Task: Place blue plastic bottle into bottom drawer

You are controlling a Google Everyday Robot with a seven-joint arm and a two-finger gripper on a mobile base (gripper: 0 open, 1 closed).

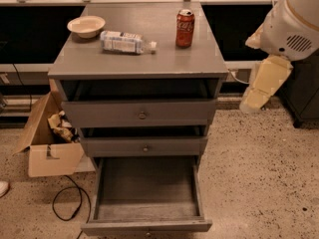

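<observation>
The blue plastic bottle (124, 42) lies on its side on the grey cabinet top (144, 63), white cap pointing right toward the red soda can. The bottom drawer (147, 226) is pulled out wide open and its grey inside is bare. The two upper drawers are only slightly ajar. My gripper and the white link of my arm (266, 81) show at the right, beside the cabinet's right edge and apart from the bottle.
A red soda can (185, 28) stands upright right of the bottle. A cream bowl (86, 26) sits at the back left. An open cardboard box (47, 146) and a black cable (67, 203) lie on the speckled floor left of the cabinet.
</observation>
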